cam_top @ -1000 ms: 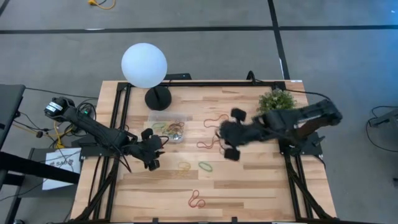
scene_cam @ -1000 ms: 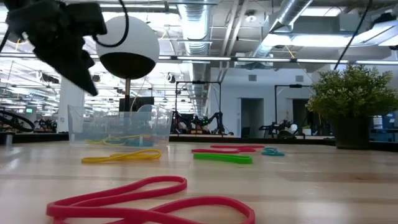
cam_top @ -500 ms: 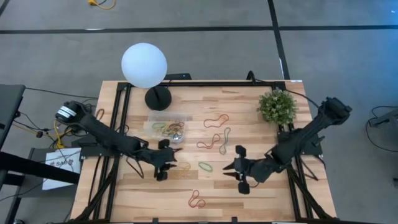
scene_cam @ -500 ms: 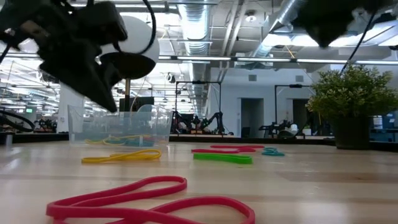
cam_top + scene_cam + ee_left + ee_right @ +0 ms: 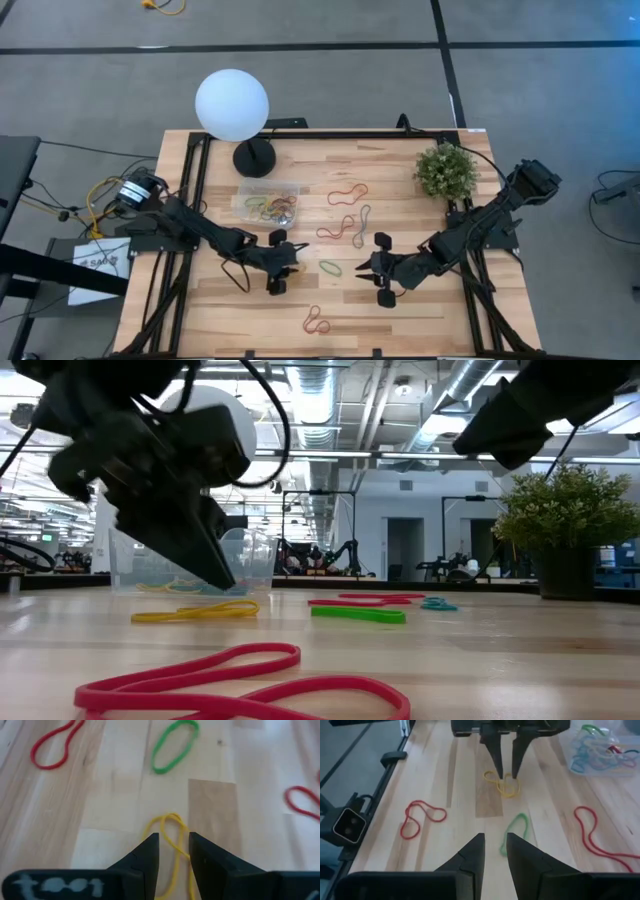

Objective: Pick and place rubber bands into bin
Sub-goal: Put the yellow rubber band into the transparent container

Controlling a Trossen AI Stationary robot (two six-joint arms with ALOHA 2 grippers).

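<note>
some readable writing; left claw (image 5: 171, 851) straddles yellow rubber band (image 5: 172, 851).

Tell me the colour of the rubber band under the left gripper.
Yellow rubber band; the left wrist view shows it best.

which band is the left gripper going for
From the white globe lamp, come toward the table's near edge past the clear bin. The left gripper, jaws slightly apart, straddles the yellow rubber band, the only yellow one, beside the green rubber band.
</note>
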